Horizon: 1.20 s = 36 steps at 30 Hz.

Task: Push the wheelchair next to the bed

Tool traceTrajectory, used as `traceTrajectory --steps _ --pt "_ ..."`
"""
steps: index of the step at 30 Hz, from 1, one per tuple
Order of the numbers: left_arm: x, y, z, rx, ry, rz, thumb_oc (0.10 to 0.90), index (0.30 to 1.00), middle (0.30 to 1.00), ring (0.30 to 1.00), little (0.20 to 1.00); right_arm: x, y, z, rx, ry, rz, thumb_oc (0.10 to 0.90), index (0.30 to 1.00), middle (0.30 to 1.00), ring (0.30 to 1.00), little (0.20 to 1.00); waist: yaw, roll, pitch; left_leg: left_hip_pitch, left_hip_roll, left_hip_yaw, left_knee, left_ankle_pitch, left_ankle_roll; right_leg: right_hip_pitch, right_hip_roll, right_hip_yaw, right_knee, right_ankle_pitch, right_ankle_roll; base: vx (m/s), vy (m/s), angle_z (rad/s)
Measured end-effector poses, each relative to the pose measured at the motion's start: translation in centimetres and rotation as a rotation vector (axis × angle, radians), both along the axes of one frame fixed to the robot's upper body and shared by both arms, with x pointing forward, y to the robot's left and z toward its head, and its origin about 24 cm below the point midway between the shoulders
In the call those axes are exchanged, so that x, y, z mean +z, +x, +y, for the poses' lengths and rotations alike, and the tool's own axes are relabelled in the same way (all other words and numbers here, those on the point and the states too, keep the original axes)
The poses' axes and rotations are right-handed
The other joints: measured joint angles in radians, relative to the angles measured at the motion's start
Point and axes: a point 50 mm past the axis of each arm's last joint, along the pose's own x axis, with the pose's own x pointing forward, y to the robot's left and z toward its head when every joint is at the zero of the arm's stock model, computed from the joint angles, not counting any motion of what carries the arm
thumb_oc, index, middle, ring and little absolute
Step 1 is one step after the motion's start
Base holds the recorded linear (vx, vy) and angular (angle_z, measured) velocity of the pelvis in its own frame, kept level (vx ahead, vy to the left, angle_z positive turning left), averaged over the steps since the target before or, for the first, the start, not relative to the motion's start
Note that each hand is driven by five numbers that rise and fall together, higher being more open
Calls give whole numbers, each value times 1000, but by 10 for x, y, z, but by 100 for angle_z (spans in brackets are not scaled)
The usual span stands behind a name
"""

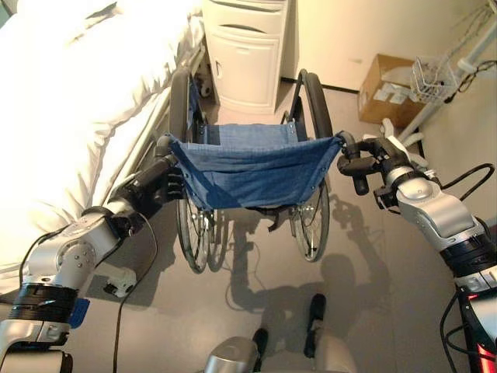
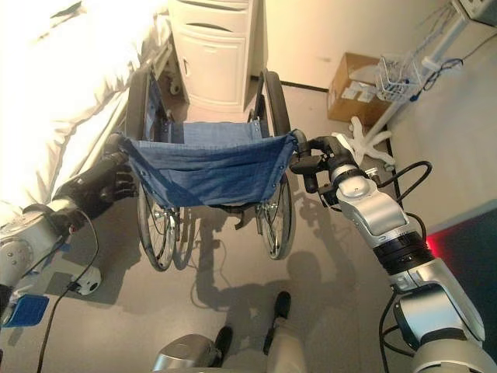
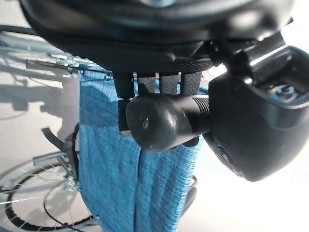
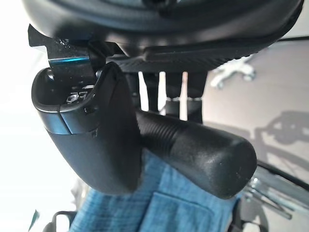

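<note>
Blue-backed wheelchair (image 1: 252,167) beside bed (image 1: 70,93); both handles gripped

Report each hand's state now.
Left hand: fingers shut on the wheelchair's left push handle.
Right hand: fingers shut on the right push handle.

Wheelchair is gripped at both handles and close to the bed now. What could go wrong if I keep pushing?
1. The wheelchair points at the white cabinet ahead; a straight push may ram it.
2. Its left wheel runs close to the bed frame and hanging bedding, which could snag.
3. The left hand and right hand each curl round a handle; uneven pushing could swing the chair toward the cardboard box.
</note>
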Motion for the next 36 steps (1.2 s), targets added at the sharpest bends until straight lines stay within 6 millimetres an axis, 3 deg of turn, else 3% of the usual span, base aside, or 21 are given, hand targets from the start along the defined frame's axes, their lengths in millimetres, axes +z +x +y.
traceTrajectory --steps 1,2,3,5,6,7,8,10,12,13,15,16,17,19,23,29,30,31,32,33,36 --pt "0 0 -1 -2 0 -1 400 300 300 300 300 1 0 -1 1 -2 0 400 300 300 300 300 -9 -9 -2 7 -3 -1 -2 -6 -9 17 16 -5 4 -1 -2 316 -232 82" --pt "0 -1 -2 -3 -1 -2 400 300 300 300 300 2 0 -3 2 -5 2 400 300 300 300 300 -4 -27 -3 9 -17 1 27 -24 -36 53 41 -14 10 14 -41 222 -242 62" --pt "-4 -2 -7 -2 -25 -9 400 300 300 300 300 3 -1 -5 -1 -12 4 400 300 300 300 300 -4 -34 0 -44 -35 22 160 -54 -70 79 43 -42 26 27 -113 230 -282 47" --pt "-7 -7 -13 -22 -25 -9 400 300 300 300 300 4 -1 -8 -2 -22 3 400 300 300 300 300 19 -35 1 -174 -41 93 432 -52 -86 99 43 -52 16 18 -130 157 -167 12" --pt "-6 -9 -15 -32 -21 -12 400 300 300 300 300 6 -1 -8 -1 -23 -1 400 300 300 300 300 34 -33 1 -263 -21 112 574 -51 -92 120 55 -49 -2 6 -146 183 -102 15" --pt "-2 -9 -15 -38 -16 -21 400 300 300 300 300 8 -2 -8 2 -27 -6 400 300 300 300 300 38 -35 2 -308 21 111 617 -58 -85 140 70 -50 -26 -3 -159 214 -65 30" --pt "-3 -10 -15 -42 -27 -19 400 300 300 300 300 10 -3 -9 5 -29 -11 400 300 300 300 300 39 -42 7 -338 91 124 564 -58 -94 165 74 -58 -55 -6 -164 182 1 33" --pt "-8 -13 -17 -59 -43 -1 400 300 300 300 300 11 -3 -11 0 -36 -15 400 300 300 300 300 37 -33 13 -338 163 132 386 -40 -121 215 68 -61 -97 -8 -166 173 43 24" --pt "-18 -17 -21 -91 -59 28 400 300 300 300 300 12 -5 -17 -14 -61 -6 400 300 300 300 300 31 -12 23 -314 205 137 162 33 -217 280 59 -84 -134 -10 -151 150 71 4" --pt "-20 -17 -23 -102 -64 32 400 300 300 300 300 11 -6 -18 -19 -65 -2 400 300 300 300 300 31 -6 26 -318 211 136 144 58 -229 293 56 -92 -135 -18 -134 81 101 -9" --pt "-27 -20 -31 -126 -87 43 400 300 300 300 300 8 -8 -25 -35 -77 13 400 300 300 300 300 26 43 21 -319 233 137 93 166 -205 334 74 -118 -138 -40 -101 47 119 -16" --pt "-29 -23 -33 -135 -89 50 400 300 300 300 300 9 -9 -26 -39 -79 16 400 300 300 300 300 18 84 -2 -307 241 139 66 222 -201 335 94 -131 -136 -52 -84 45 83 -10" --pt "-28 -23 -33 -141 -83 47 400 300 300 300 300 8 -10 -26 -40 -72 16 400 300 300 300 300 6 87 -5 -299 241 151 35 210 -142 333 93 -144 -127 -61 -71 63 92 3" --pt "-21 -19 -35 -142 -80 16 400 300 300 300 300 13 -9 -28 -52 -77 -4 400 300 300 300 300 -3 64 -7 -281 209 168 -33 219 -144 302 52 -143 -98 -76 -49 79 121 6" --pt "-16 -13 -34 -121 -74 4 400 300 300 300 300 18 -9 -27 -55 -63 -30 400 300 300 300 300 -19 50 -9 -248 157 170 -91 242 -133 318 3 -144 -125 -72 -7 50 75 0" --pt "-8 -6 -32 -88 -65 -15 400 300 300 300 300 23 -9 -23 -55 -60 -58 400 300 300 300 300 -13 42 -10 -221 145 171 -123 254 -114 347 -4 -148 -161 -73 -2 22 31 2" --pt "-8 -5 -31 -80 -63 -14 400 300 300 300 300 23 -9 -22 -52 -59 -58 568 552 552 552 552 -12 42 -10 -216 149 171 -127 254 -114 351 0 -149 -161 -76 -5 0 0 0" --pt "-8 -5 -31 -78 -63 -14 400 300 300 300 300 23 -9 -22 -51 -59 -57 568 552 552 552 552 -11 42 -10 -215 150 171 -128 254 -114 352 2 -150 -161 -77 -6 0 0 0" --pt "-8 -5 -31 -73 -61 -15 595 592 592 592 592 22 -9 -21 -49 -56 -56 800 900 900 900 900 -8 42 -10 -208 153 171 -137 254 -114 353 7 -150 -161 -79 -9 0 0 0" --pt "-8 -5 -31 -68 -60 -14 800 900 900 900 900 21 -9 -21 -48 -55 -53 800 900 900 900 900 -6 42 -10 -203 157 171 -140 254 -114 356 10 -152 -161 -80 -11 0 0 0" --pt "-8 -5 -30 -57 -55 -11 800 900 900 900 900 20 -9 -18 -31 -32 -43 800 900 900 900 900 -6 42 -10 -194 163 172 -148 254 -115 361 15 -152 -161 -82 -13 6 -5 -2"
